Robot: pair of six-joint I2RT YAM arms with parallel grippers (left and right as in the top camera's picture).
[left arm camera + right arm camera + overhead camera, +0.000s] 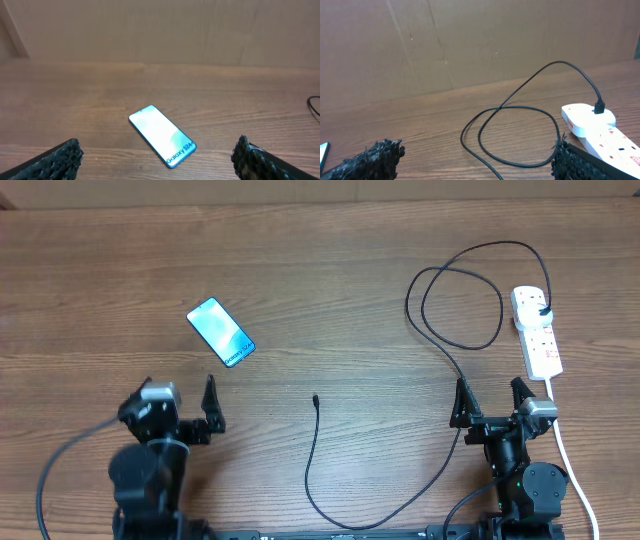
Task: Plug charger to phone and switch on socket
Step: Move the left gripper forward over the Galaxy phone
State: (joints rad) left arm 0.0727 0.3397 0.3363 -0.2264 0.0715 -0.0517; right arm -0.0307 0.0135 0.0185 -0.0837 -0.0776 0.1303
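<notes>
The phone (221, 332) lies flat on the wooden table at the left, its cyan screen up; it also shows in the left wrist view (162, 135). The black charger cable (452, 355) loops from its black plug (545, 311), seated in the white socket strip (537, 332) at the far right, down to a free plug tip (315, 399) at the table's middle. My left gripper (180, 402) is open and empty, below the phone. My right gripper (491, 402) is open and empty, with the cable loop (520, 135) ahead of it and the socket (600, 131) at its right.
The socket's white cord (572, 470) runs down the right side past my right arm. The cable's lower run (345, 515) curves along the table's front edge between the two arms. A brown cardboard wall (470, 40) stands behind the table.
</notes>
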